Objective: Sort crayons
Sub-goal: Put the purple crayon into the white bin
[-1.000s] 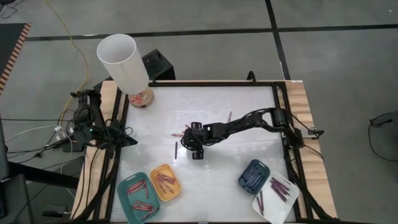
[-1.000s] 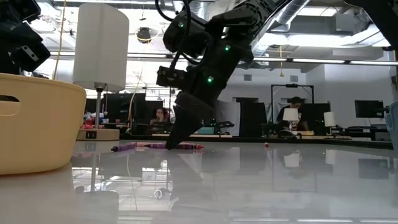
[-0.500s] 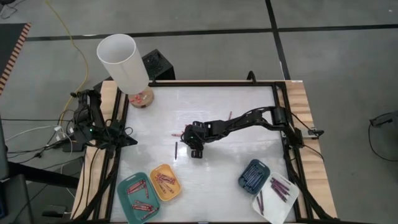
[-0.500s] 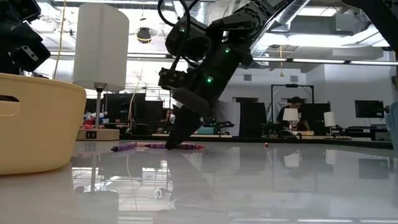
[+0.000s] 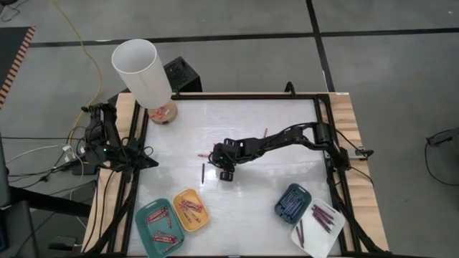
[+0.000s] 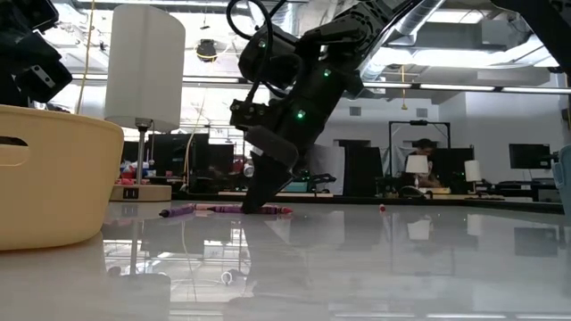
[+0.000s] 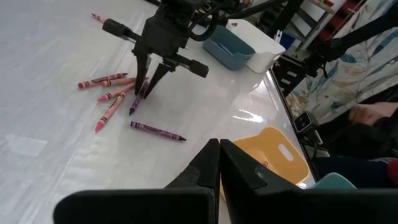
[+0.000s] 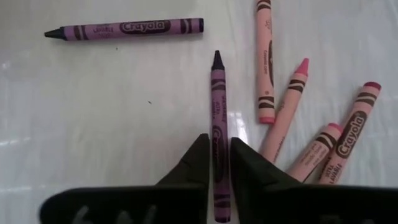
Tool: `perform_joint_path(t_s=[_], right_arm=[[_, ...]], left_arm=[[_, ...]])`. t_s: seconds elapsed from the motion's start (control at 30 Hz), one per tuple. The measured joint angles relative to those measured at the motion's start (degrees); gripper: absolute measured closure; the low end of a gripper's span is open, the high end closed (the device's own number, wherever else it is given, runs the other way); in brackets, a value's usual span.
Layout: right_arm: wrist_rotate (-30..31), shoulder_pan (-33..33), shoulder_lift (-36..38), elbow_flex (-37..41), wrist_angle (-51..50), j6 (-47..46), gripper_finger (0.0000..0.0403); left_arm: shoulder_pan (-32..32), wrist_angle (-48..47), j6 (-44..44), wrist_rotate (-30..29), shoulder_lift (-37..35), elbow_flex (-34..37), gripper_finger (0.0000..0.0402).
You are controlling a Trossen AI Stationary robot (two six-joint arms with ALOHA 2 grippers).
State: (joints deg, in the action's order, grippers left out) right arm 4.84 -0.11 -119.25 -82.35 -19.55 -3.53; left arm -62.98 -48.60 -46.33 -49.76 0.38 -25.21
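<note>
**Right gripper pinches a purple crayon at mid-table**

The right gripper (image 8: 216, 163) is down on the glossy white table (image 5: 272, 186), its two dark fingers (image 8: 194, 163) closed against the sides of a slim purple wax crayon (image 8: 217, 118) that lies flat between them. Just beside it lie four pink paper-wrapped crayons (image 8: 265, 62), fanned and partly touching one another. A second purple crayon (image 8: 124, 28) lies apart from the group. Near the table's front edge, a teal tray (image 5: 159, 229), a yellow tray (image 5: 191, 208), a dark-blue tray (image 5: 292, 201) and a white tray (image 5: 317, 228) each contain crayons. The left gripper (image 7: 219, 163) is clenched shut, empty, parked above the table's left side.
</note>
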Motion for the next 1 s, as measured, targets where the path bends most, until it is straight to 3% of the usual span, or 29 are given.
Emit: perform_joint_path(t_s=[0.27, 0.67, 1.0], right_arm=[[1.6, 0.5, 0.0, 0.1, 0.9, -1.1, 0.0397], [7.7, 3.4, -0.2, -1.1, 1.4, -1.4, 0.04], [12.0, 8.1, 2.9, -6.4, -6.0, -3.9, 0.0401]], left_arm=[[0.0, 0.0, 0.0, 0.0, 0.0, 0.0, 0.0401], [0.0, 0.0, 0.0, 0.0, 0.0, 0.0, 0.0401], [0.0, 0.0, 0.0, 0.0, 0.0, 0.0, 0.0401]])
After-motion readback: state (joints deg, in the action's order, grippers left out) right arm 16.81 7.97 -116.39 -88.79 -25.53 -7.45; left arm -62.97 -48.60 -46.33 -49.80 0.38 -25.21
